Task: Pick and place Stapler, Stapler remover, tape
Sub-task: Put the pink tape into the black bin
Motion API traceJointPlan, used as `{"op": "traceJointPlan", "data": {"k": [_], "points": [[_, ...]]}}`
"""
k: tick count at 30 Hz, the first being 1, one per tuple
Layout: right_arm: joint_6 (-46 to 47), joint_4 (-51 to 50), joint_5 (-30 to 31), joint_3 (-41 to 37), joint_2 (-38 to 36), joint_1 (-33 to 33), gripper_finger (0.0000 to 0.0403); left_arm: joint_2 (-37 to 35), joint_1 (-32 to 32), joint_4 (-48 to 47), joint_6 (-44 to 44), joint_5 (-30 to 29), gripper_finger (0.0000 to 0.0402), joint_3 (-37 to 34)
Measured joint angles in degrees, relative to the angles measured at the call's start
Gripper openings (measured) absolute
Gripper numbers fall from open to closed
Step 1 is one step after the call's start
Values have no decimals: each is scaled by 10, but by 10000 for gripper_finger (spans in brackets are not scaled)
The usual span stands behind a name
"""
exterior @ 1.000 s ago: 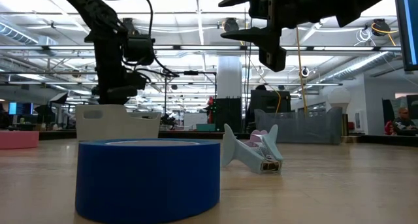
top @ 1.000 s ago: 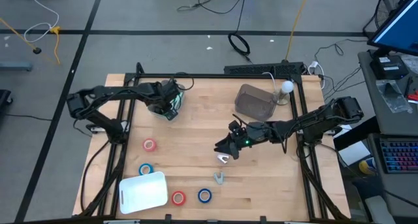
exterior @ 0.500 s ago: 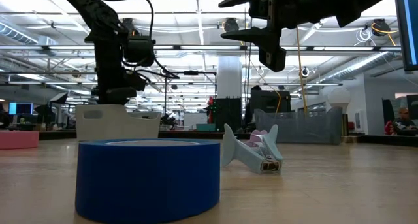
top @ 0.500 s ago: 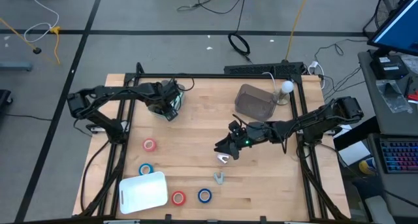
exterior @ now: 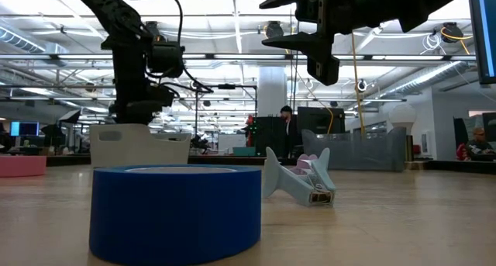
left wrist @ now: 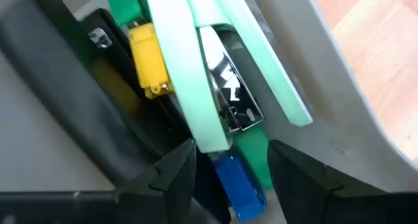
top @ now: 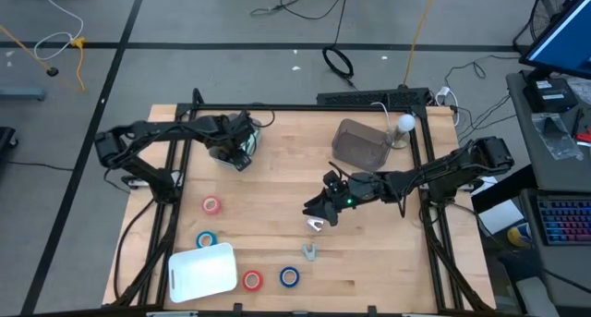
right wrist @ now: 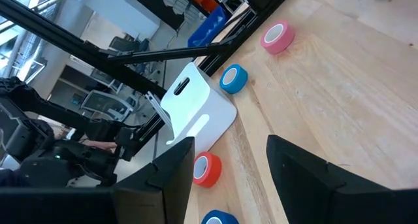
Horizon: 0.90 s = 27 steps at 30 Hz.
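My left gripper (top: pixel 236 147) is open and reaches down into a clear bin (top: pixel 224 154) at the far left of the table. The bin holds several staplers: pale green (left wrist: pixel 196 67), yellow (left wrist: pixel 149 61), blue (left wrist: pixel 238 185) and black (left wrist: pixel 78 100). The fingers (left wrist: pixel 171 175) stand on either side of the pale green stapler's end (left wrist: pixel 210 138). My right gripper (top: pixel 319 212) hangs open above mid-table and holds nothing (right wrist: pixel 225 178). A stapler remover (top: pixel 310 252) lies on the table nearer the front edge (exterior: pixel 298 181). Tape rolls lie flat: pink (top: pixel 211 205), blue (top: pixel 205 239), red (top: pixel 251 280), blue (top: pixel 289 277). My left gripper has just let go of the pale green stapler's end (left wrist: pixel 210 138), one finger on each side. I cannot tell whether either finger touches it. The stapler lies in the bin among the others.
A white bin (top: pixel 201 271) sits at the near left, and a grey bin (top: pixel 358 143) with a white ball-shaped thing (top: pixel 404 123) beside it sits at the far right. A small white thing (top: pixel 316 225) lies by my right gripper. Bare wood spreads at the near right.
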Motion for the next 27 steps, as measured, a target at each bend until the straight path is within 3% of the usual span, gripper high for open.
{"op": "traceJointPlan", "data": {"k": [8,14,27], "points": [[-14,0,0,0,0,0,187,-16,-2,-98,-8,-1,188,79],[-16,-7,-2,0,0,0,187,-70,-35,-184,-51,18,187,110],[-33,-14,-2,0,0,0,187,-202,-225,-350,-207,33,186,107]]}}
